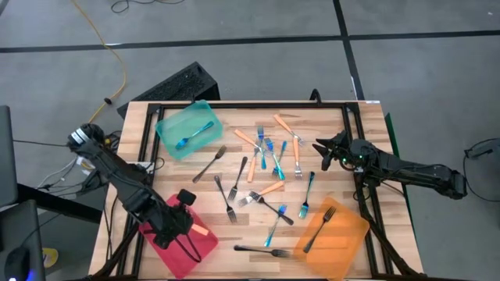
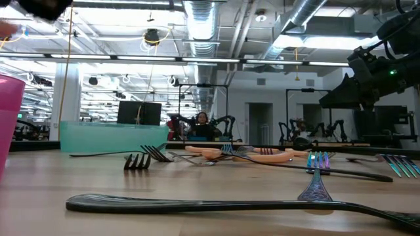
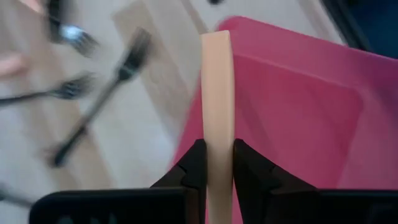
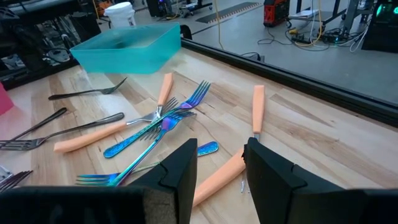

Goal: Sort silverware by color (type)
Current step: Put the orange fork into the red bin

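One orange-handled fork (image 3: pixel 217 112) sits pinched between the left gripper (image 3: pixel 217 171) fingers, over the red tray (image 3: pixel 298 106). Right gripper (image 4: pixel 219 165) hangs open above the scattered forks (image 4: pixel 149 127).

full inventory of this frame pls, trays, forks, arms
teal tray: one, teal, far left of the table, holds one blue fork
red tray: one, red, near left corner
orange tray: one, orange, near right corner, holds one black fork
loose forks: many, blue, orange-handled and black mixed, scattered over the table's middle
table: one, light wood
person: one, far back in the room, low view
left gripper: shut on orange-handled fork, over the red tray
right gripper: open, holding nothing, at the right edge of the loose forks
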`<move>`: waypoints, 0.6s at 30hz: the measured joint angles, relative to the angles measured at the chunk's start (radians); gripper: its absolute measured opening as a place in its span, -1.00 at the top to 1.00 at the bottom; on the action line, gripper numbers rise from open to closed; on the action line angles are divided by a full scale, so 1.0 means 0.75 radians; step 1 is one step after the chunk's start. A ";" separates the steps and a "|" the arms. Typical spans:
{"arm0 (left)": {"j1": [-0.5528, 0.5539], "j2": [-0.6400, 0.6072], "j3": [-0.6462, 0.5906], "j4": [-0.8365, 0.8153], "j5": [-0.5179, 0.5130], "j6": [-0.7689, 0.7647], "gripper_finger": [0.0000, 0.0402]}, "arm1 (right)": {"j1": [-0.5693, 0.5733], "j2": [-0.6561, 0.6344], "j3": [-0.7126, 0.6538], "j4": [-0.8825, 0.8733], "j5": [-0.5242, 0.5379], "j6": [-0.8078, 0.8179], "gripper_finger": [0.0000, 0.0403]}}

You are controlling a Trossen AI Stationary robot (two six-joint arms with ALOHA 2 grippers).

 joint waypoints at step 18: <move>-0.088 -0.049 -0.376 0.432 0.091 -0.228 0.84 | 0.000 0.000 0.000 0.000 0.002 0.003 0.23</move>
